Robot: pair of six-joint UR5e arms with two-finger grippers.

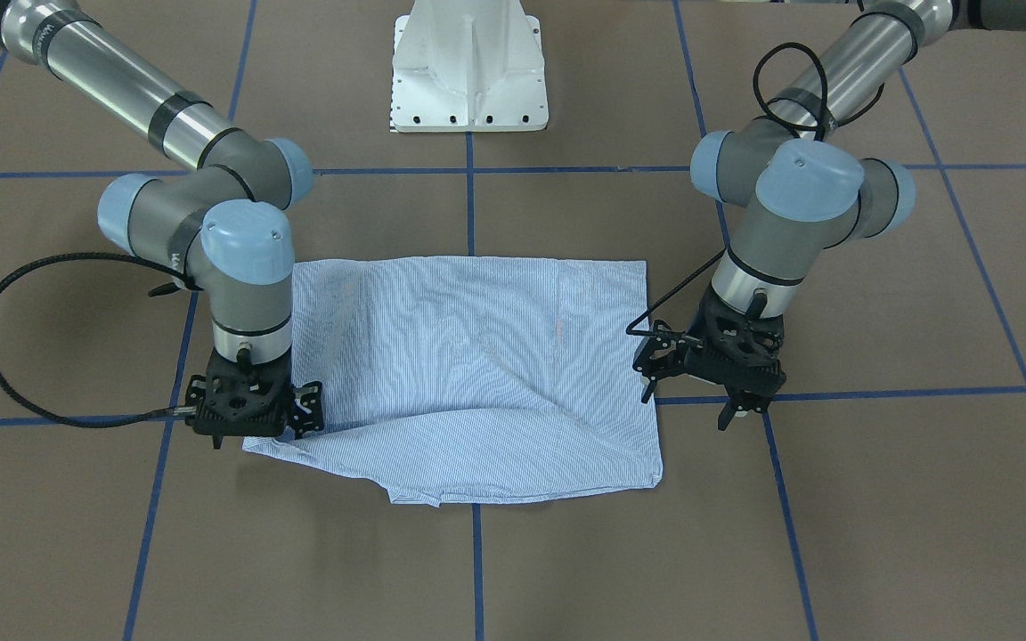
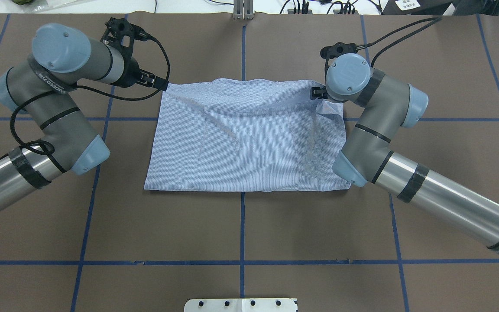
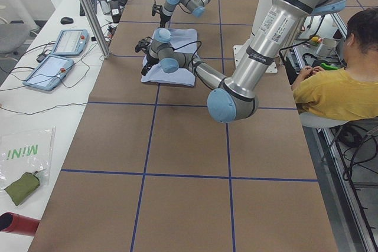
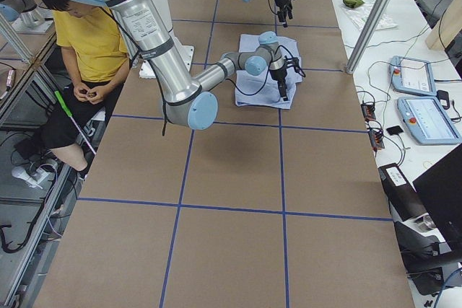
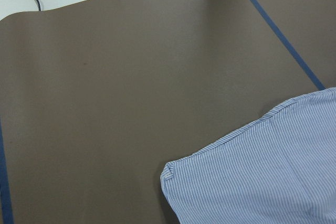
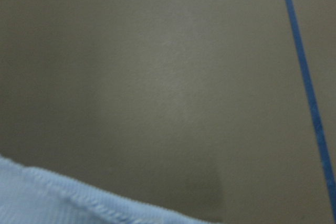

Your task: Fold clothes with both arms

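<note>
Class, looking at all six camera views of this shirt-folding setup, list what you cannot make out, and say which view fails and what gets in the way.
1. Right gripper: its own wrist housing hides the fingertips in the front-facing view, so grip on the shirt is unclear.
2. Shirt collar, label and pocket: folded under, unseen in any view.
3. Right wrist-mounted view: blurred, showing only a shirt edge and table.
4. Left gripper: too small in the side views.

A robotics lab. A long table [image 3: 177, 146] covered in brown sheeting and gridded with blue tape [image 3: 147, 140] carries two arms on a white pedestal [image 1: 470, 67]. Beside it a white bench [image 4: 426, 70] holds control tablets [image 4: 426, 117] and cables, metal frame posts [image 3: 88, 10] rise, and a seated person in a yellow shirt [image 3: 339, 90] works nearby.
</note>
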